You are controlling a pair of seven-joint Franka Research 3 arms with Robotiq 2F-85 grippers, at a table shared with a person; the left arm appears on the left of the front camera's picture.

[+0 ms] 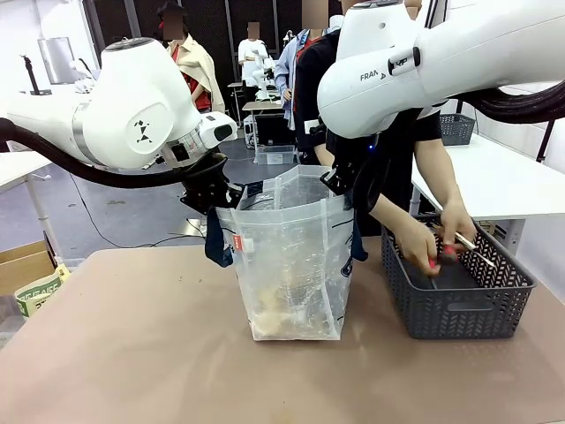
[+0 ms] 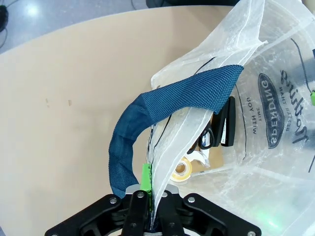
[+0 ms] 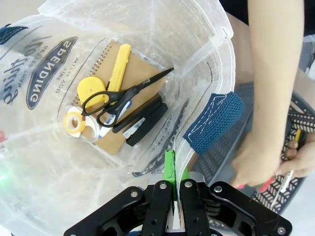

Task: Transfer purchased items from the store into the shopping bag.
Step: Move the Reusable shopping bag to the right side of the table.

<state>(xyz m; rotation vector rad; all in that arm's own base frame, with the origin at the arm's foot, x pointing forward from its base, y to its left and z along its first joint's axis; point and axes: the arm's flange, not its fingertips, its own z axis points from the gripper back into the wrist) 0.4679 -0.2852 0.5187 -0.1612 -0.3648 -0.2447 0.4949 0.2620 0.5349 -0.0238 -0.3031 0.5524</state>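
Starting on the left: the left gripper (image 1: 212, 193) has its jaws clenched on the left rim of the shopping bag (image 1: 291, 256), right by the navy strap (image 2: 147, 108), pinching the clear plastic between the green pads. The bag stands upright in the middle of the bench (image 1: 124, 353) with its mouth pulled open. Looking down into it, a bunch of the purchased items (image 3: 118, 105) already lie at the bottom: a brown spiral notebook (image 3: 142, 64), black-handled scissors (image 3: 115, 101), a yellow cutter (image 3: 119, 66), a tape roll (image 3: 67, 119) and a black stapler (image 3: 147, 118). On the other side, the right gripper (image 1: 346, 181) has its jaws clamped on the opposite rim the same way. Further right, the person's hands (image 1: 419, 243) are down in the dark grey basket (image 1: 459, 309), holding something with a red handle; can't tell what exactly. My guess is the job is mostly done and at least that one piece is left to go in. I can't see whether anything more sits in the basket.
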